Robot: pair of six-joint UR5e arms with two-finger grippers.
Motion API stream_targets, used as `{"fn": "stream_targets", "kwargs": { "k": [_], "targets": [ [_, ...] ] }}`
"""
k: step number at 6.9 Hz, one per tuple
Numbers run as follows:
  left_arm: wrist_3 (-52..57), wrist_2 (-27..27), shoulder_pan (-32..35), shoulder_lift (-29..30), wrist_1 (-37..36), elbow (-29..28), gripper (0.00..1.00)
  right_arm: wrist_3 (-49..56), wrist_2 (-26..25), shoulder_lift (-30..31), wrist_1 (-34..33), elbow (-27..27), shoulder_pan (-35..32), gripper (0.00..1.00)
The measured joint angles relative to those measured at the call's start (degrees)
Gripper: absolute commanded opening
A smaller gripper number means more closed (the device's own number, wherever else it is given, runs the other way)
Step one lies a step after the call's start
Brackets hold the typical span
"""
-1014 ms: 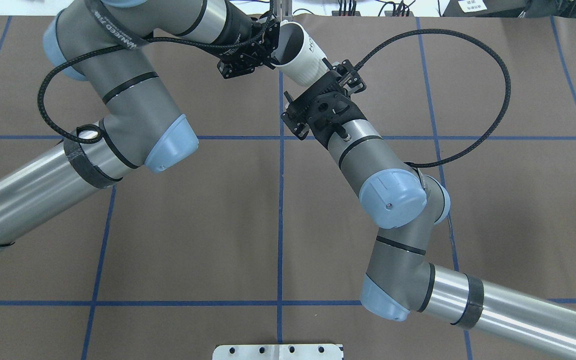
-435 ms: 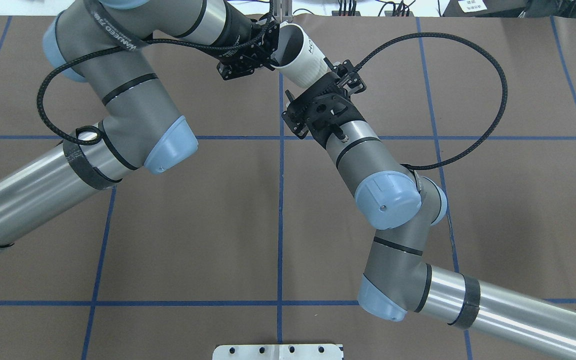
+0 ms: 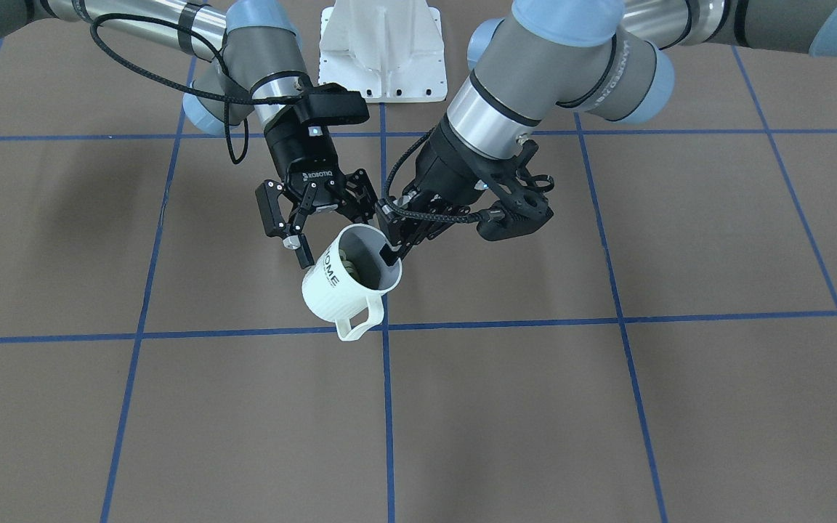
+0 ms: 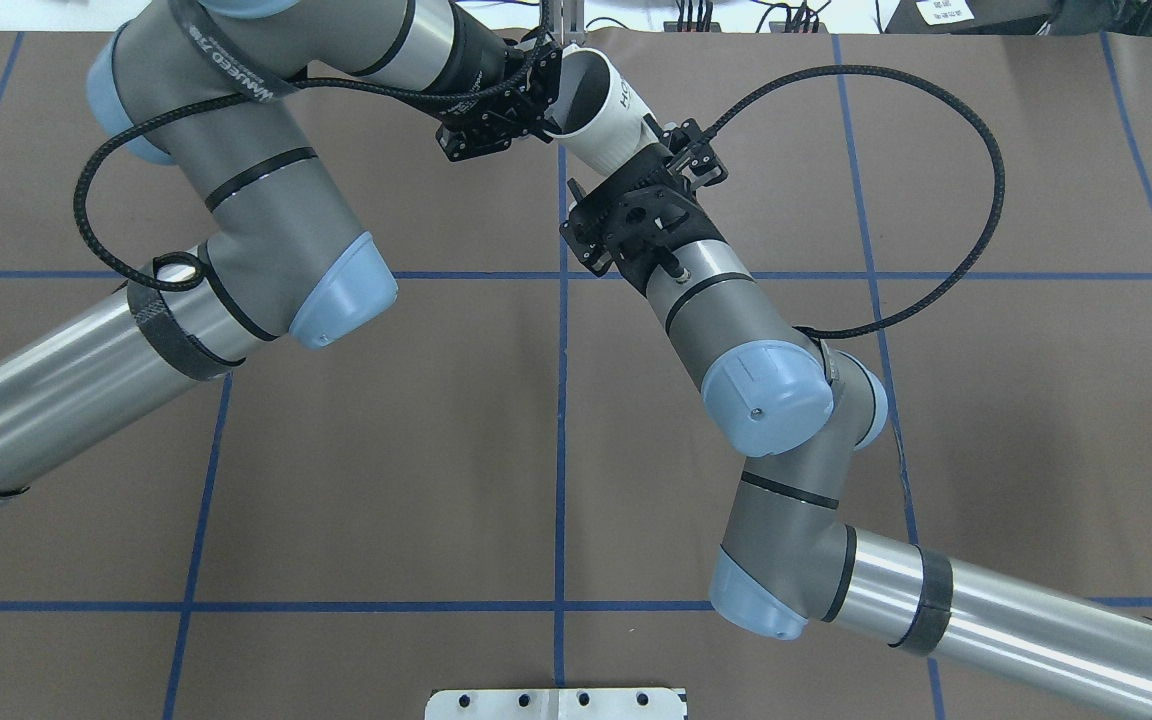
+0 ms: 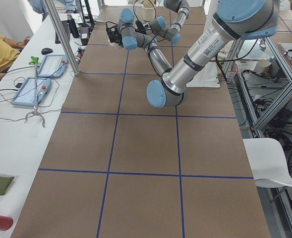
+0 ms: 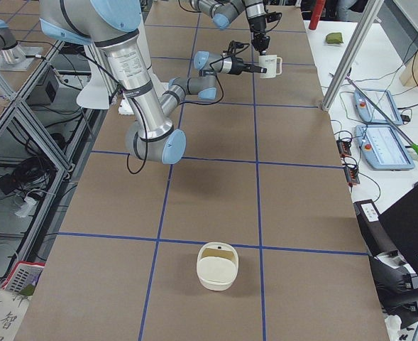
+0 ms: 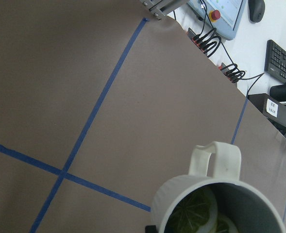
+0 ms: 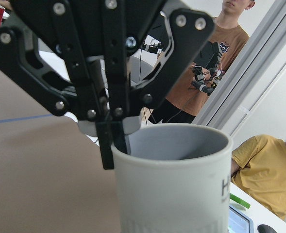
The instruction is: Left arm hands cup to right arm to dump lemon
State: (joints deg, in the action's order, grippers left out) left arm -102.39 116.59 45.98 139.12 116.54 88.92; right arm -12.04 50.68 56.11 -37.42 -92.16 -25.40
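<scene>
The white "HOME" cup (image 3: 331, 287) hangs tilted above the table, handle toward the operators' side. The left gripper (image 3: 391, 254) is shut on its rim, one finger inside; it also shows in the overhead view (image 4: 548, 120). The lemon (image 3: 348, 267) lies inside the cup, seen as yellowish slices in the left wrist view (image 7: 196, 213). The right gripper (image 3: 331, 236), lettered ROBOTIQ, is open with its jaws on either side of the cup's body (image 4: 606, 115). One right finger (image 3: 304, 253) lies against the cup's side. The right wrist view shows the cup (image 8: 172, 184) very close.
A white basket (image 6: 216, 265) stands on the brown, blue-taped table (image 4: 386, 450) toward the robot's right end. A white mount plate (image 3: 382, 47) sits at the robot's base. Operators and control tablets (image 5: 29, 91) are beyond the far edge.
The right arm has barely moved its gripper beside the cup's body. The left gripper and cup have hardly moved, grip unchanged.
</scene>
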Motion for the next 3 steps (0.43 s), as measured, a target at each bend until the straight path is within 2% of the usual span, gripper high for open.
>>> {"fn": "stream_targets", "kwargs": {
  "k": [3],
  "targets": [
    [0.1,0.1,0.0,-0.1,0.0,0.1,0.0,0.0,-1.6,0.0,0.0,0.1,-0.1,0.96]
  ]
}}
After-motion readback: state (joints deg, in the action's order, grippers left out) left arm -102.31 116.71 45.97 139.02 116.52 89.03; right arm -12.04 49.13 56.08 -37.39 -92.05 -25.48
